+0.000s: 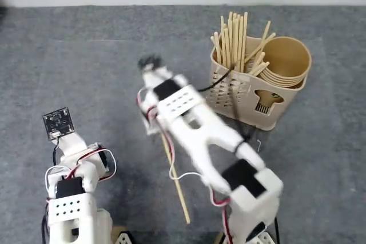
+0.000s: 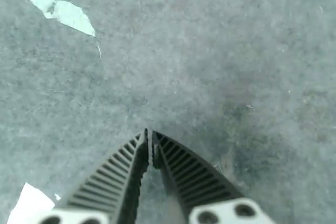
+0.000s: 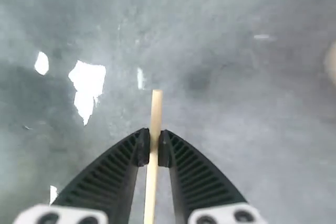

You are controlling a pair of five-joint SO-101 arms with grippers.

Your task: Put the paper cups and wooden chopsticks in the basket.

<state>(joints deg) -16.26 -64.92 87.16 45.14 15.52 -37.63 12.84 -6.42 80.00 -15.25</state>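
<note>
Our right pincer (image 3: 152, 148) is closed on one chopstick (image 3: 154, 114), a thin, straight, pale wooden stick with a blunt end, slanting across the high view's lower centre. Our left pincer (image 2: 148, 145) is closed, empty. Farther, upper right, the basket (image 1: 246, 104) already holds nested cups (image 1: 286, 64) and many chopsticks (image 1: 233, 35); we judge only this stick remains.

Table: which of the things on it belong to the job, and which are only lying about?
For the job: basket; paper cups in it; chopsticks standing in it; one chopstick in the right gripper.
Lying about: white scraps on the table.
</note>
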